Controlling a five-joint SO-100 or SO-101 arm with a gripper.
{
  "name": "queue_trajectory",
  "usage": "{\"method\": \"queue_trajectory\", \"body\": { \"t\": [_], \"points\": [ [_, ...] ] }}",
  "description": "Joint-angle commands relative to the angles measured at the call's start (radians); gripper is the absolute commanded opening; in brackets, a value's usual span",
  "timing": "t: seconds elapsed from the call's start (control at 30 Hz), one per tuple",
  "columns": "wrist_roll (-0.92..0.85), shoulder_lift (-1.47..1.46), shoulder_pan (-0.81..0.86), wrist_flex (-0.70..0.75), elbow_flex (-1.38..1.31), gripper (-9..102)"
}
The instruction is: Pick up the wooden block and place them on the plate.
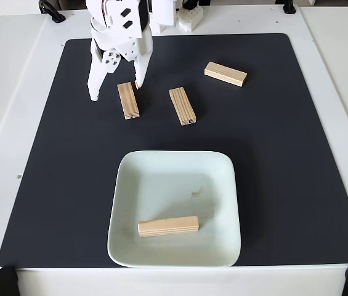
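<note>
A pale mint-white square plate [217, 179] sits at the front centre of the black mat, with one wooden block [168, 226] lying across its near part. Three more wooden blocks lie on the mat behind it: a left one [128, 100], a middle one [182, 105] and one at the back right [225, 74]. My white gripper [116, 90] hangs open over the back left of the mat. Its long finger [95, 83] stands left of the left block, and the shorter finger [140, 73] is at that block's far right end. Nothing is held.
The black mat [297, 154] covers most of the white table [13, 123]. Black clamps [4, 282] grip the table's front corners. The arm's base [161, 12] stands at the back edge.
</note>
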Motion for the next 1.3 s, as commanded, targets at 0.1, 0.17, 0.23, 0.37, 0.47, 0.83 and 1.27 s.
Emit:
{"method": "queue_trajectory", "body": {
  "t": [0.1, 0.17, 0.23, 0.37, 0.47, 0.83, 1.27],
  "points": [
    [0.029, -0.003, -0.009, -0.003, -0.011, 39],
    [0.043, -0.005, -0.011, -0.012, -0.009, 39],
    [0.048, -0.005, -0.021, -0.043, 0.0, 39],
    [0.058, -0.006, -0.031, -0.066, 0.003, 37],
    [0.058, -0.031, -0.031, -0.066, 0.0, 33],
    [0.055, -0.094, -0.029, -0.094, -0.011, 30],
    [0.057, -0.089, -0.029, -0.11, 0.006, 0]
  ]
}}
